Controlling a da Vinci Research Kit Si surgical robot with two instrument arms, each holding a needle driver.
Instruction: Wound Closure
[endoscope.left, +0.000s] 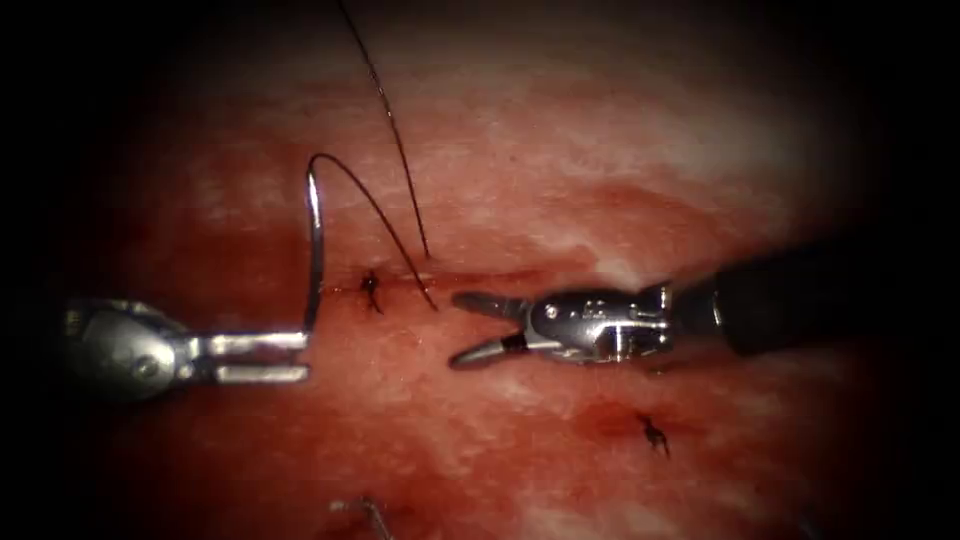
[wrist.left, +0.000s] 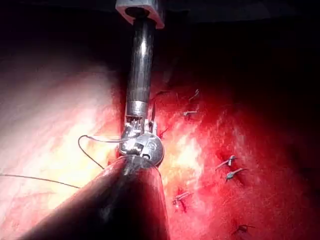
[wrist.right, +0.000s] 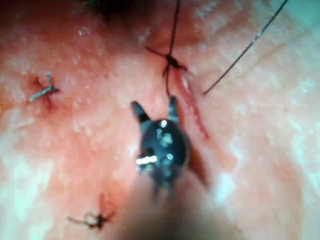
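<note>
My left tool (endoscope.left: 300, 356) comes in from the left, level with the cut (endoscope.left: 480, 280), and is shut on the curved needle (endoscope.left: 314, 250) near the end away from the thread. The needle stands up out of the jaws, clear of the tissue (endoscope.left: 560, 150). From its top end the thread (endoscope.left: 385, 220) arcs right and down to the cut beside a tied knot (endoscope.left: 372, 290). A second strand (endoscope.left: 395, 130) runs up from the cut. My right tool (endoscope.left: 462, 327) enters from the right, open and holding nothing, just right of the knot. In the right wrist view the right tool (wrist.right: 154, 106) gapes below the knot (wrist.right: 171, 61).
An older stitch with cut ends (endoscope.left: 655, 432) lies to the lower right and another (endoscope.left: 365, 512) by the bottom edge. Red fluid wets the tissue around the cut. The right wrist view has other cut stitch ends (wrist.right: 42, 90) and a loose thread strand (wrist.right: 245, 50).
</note>
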